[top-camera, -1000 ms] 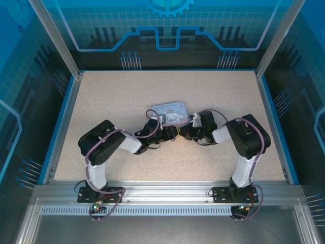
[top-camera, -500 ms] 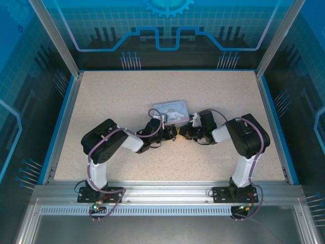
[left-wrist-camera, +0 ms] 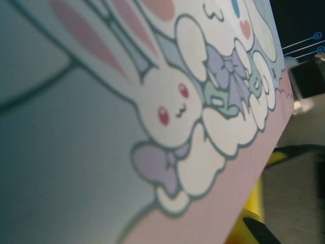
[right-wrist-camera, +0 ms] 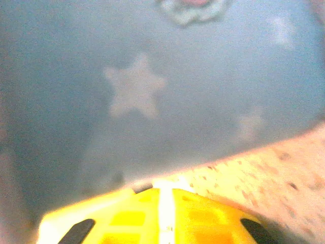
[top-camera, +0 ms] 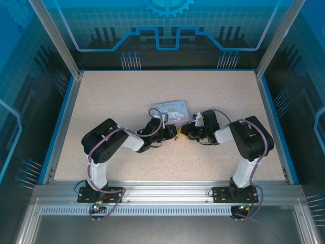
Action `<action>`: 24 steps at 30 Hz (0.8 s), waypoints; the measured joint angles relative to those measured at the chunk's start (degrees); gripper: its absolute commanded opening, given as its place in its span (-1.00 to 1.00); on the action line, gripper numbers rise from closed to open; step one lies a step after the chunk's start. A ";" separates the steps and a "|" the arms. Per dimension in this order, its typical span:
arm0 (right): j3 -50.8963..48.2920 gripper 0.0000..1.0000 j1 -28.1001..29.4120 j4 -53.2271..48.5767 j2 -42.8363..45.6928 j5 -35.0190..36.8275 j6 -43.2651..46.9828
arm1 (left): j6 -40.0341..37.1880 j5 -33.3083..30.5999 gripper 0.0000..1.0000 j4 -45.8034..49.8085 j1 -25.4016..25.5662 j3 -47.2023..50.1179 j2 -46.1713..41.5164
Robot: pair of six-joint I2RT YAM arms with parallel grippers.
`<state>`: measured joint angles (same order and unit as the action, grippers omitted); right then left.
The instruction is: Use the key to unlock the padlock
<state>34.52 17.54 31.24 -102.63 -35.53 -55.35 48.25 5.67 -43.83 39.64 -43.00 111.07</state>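
Because the left hand point(top-camera: 170, 133) and right hand point(top-camera: 188, 132) face each other tip to tip just beside the near edge of the tin point(top-camera: 171, 109) on the desk point(top-camera: 111, 101), treat this as alignment, each hand likely presenting one part. You cannot tell whether either hand is apart or clamped. The padlock and key, too small to pick out, probably sit between the tips.

Black-and-white left arm point(top-camera: 105, 144), matching right arm point(top-camera: 250, 138), purple cables point(top-camera: 90, 163), yellow fingers point(right-wrist-camera: 122, 219)
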 measured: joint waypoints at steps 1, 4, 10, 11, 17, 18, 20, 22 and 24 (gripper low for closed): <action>-0.90 -0.30 -0.61 -0.02 1.42 0.11 -0.26 | 0.42 0.07 -1.00 -0.15 0.00 0.02 0.00; -3.39 -0.12 -2.36 -0.46 6.64 0.70 -0.83 | 2.51 0.22 -1.00 -1.09 0.00 0.02 0.00; -5.42 -0.05 -2.71 -0.76 13.35 0.50 -3.28 | 8.22 0.20 -1.00 -3.65 0.00 0.02 0.00; -6.08 -0.05 -2.71 -0.09 13.73 0.44 -4.39 | 9.68 0.22 -1.00 -4.48 0.00 0.07 0.00; -9.44 -0.05 -2.60 3.96 13.38 0.46 -11.45 | 16.85 0.17 -1.00 -10.45 0.00 1.07 0.59; -9.53 -0.05 -2.51 4.74 13.07 0.50 -12.59 | 17.81 0.15 -1.00 -11.69 0.00 1.20 0.90; -9.53 -0.06 -2.16 6.71 12.33 0.59 -14.47 | 19.37 0.15 -1.00 -13.86 0.00 1.29 1.46; -9.53 -0.06 -1.66 8.57 11.45 0.59 -16.17 | 20.50 0.15 -1.00 -15.26 0.00 1.44 1.79; -9.53 -0.07 -0.92 10.49 10.25 0.63 -17.84 | 21.35 0.15 -1.00 -16.13 0.00 1.55 1.95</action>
<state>24.99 16.62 41.74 -92.38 -34.89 -73.19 69.60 5.82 -59.96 39.64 -41.45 113.01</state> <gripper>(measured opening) 0.469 0.130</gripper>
